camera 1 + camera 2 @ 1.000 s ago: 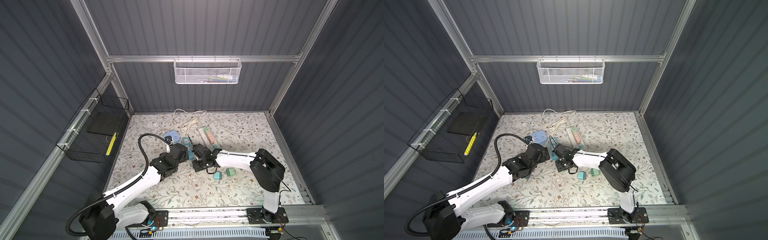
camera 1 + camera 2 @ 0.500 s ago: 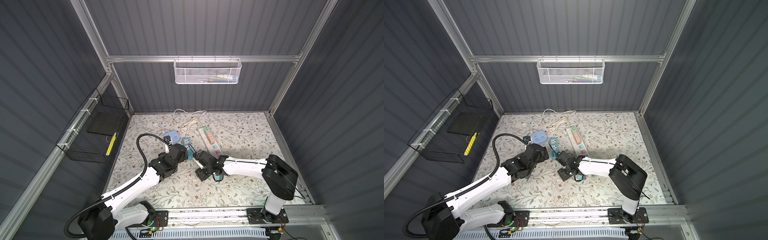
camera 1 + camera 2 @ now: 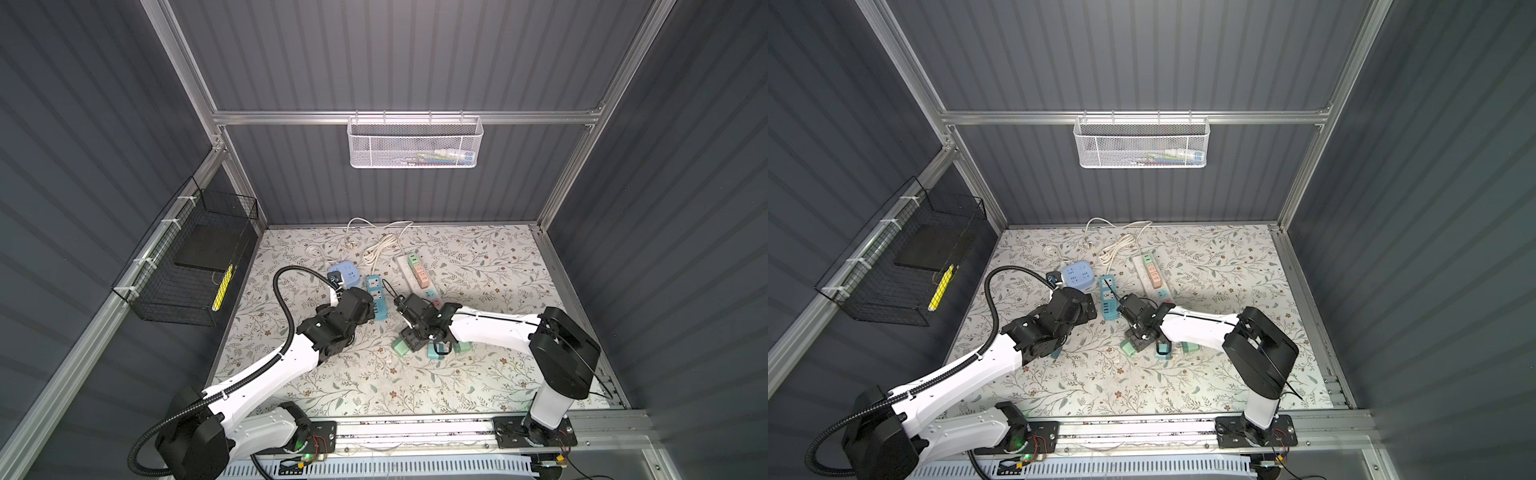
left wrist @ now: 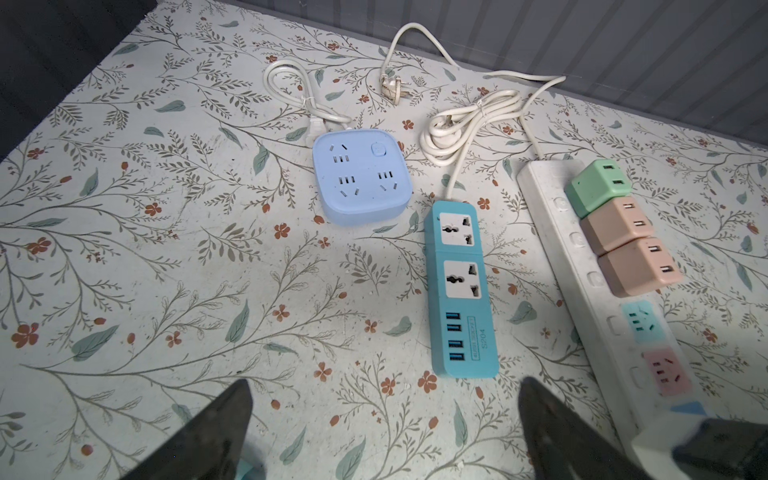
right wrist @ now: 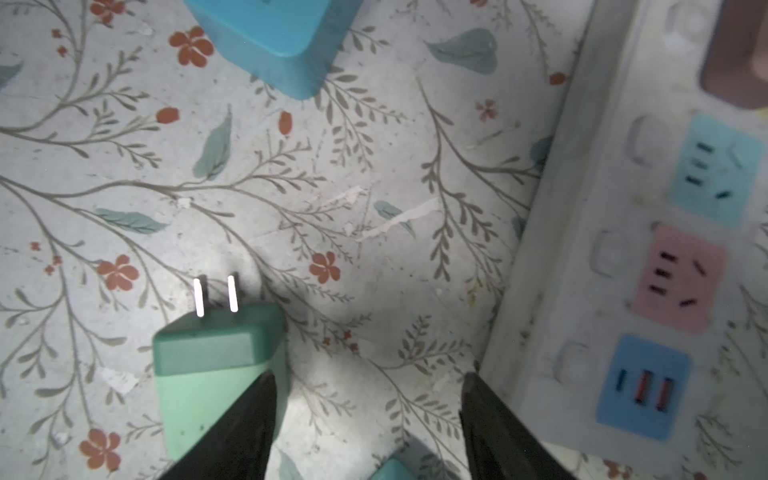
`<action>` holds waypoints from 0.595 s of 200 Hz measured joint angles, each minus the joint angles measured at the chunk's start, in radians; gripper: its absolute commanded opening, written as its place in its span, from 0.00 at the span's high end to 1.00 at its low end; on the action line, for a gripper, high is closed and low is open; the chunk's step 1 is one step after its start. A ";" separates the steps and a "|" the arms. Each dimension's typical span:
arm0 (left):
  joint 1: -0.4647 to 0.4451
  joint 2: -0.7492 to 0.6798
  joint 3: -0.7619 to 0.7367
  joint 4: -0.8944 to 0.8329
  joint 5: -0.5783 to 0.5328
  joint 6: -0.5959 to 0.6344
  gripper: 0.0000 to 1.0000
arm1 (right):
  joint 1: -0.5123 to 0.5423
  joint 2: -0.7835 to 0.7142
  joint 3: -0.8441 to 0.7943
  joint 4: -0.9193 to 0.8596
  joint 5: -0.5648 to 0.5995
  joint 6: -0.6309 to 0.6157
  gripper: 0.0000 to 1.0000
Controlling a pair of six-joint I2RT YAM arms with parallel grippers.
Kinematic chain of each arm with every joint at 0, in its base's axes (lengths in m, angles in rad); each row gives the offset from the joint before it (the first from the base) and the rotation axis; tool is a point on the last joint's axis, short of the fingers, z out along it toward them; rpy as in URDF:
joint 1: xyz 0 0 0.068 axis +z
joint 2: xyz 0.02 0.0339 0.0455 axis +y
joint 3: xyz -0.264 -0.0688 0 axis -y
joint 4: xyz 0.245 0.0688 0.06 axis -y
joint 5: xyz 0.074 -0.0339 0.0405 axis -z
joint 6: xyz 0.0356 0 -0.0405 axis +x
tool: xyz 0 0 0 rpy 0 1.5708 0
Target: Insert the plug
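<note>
The right jaws are hovering apart over a green plug point(image 5: 208, 361) lying near the middle of the table point(image 3: 478, 266) by the white strip point(image 5: 582, 291), seemingly lining up a grasp, while the left jaws are waiting wide apart.

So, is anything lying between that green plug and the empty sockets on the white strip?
Nothing visible. Only bare mat separates the green plug from the white strip, and its pink socket is uncovered. The open right pincer hangs over that gap.

Your right pincer point(image 5: 369, 376) stands spread over the worktop point(image 5: 374, 174), green plug point(image 5: 208, 361) at one tip, power strip point(image 5: 582, 299) opposite.
</note>
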 measured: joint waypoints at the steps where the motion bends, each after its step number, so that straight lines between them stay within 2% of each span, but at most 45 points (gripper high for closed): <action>1: 0.000 0.000 0.000 0.000 0.000 0.000 0.00 | 0.000 -0.002 -0.001 -0.001 0.000 0.000 0.28; 65: 0.000 0.018 0.009 -0.020 -0.087 -0.017 0.00 | 0.080 -0.029 -0.001 -0.005 -0.011 0.048 0.23; 119: 0.006 -0.028 0.006 -0.014 -0.139 -0.035 0.00 | 0.117 0.059 -0.014 0.029 -0.026 0.050 0.24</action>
